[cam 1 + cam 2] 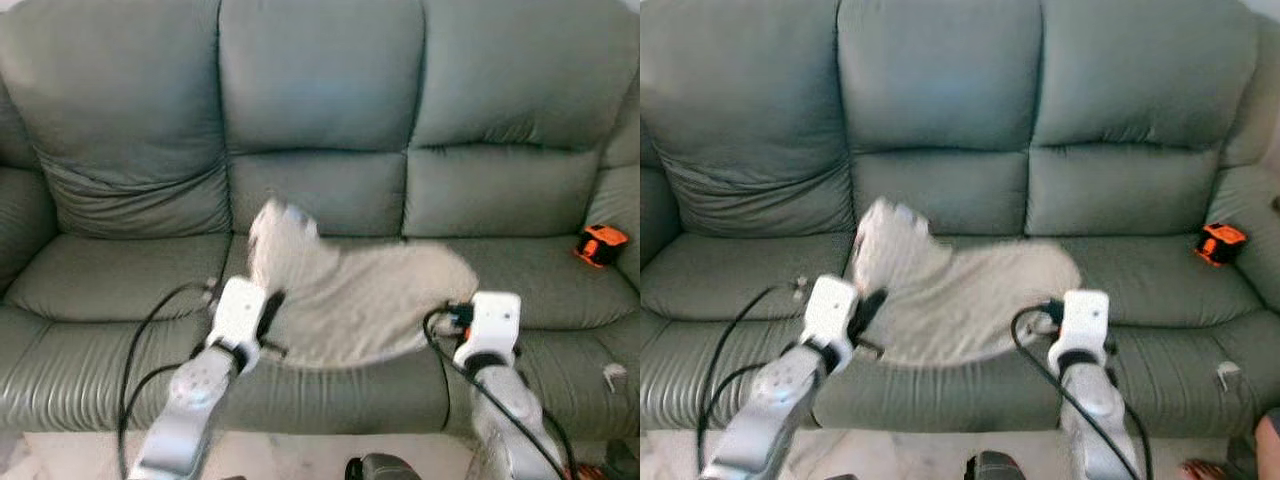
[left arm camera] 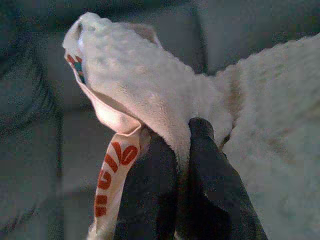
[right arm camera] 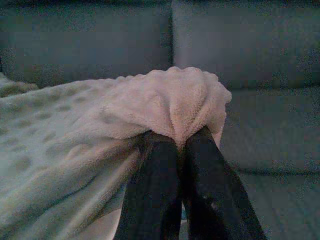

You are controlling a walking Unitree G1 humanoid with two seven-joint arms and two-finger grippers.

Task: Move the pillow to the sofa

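The soft cream fleece pillow point(image 1: 350, 295) is held over the front of the middle seat cushion of the grey-green leather sofa point(image 1: 320, 120), slumped between both arms — its near side by the seat's front edge, one corner sticking up toward the backrest. The left hand point(image 2: 181, 150) is clamped on the pillow's left edge, black fingers point(image 2: 210, 165) pinching a fold of fleece beside a white tag with orange lettering point(image 2: 112, 172). The right hand point(image 3: 180, 150) is clamped on a bunched fold at the opposite end.

The step in hand looks like the set-down. To do it well, carry the pillow further back from the front edge, lower both ends evenly until the seat takes its weight, then let go of both ends together — keeping clear of the small orange-and-black object point(image 1: 601, 244) on the right seat cushion.
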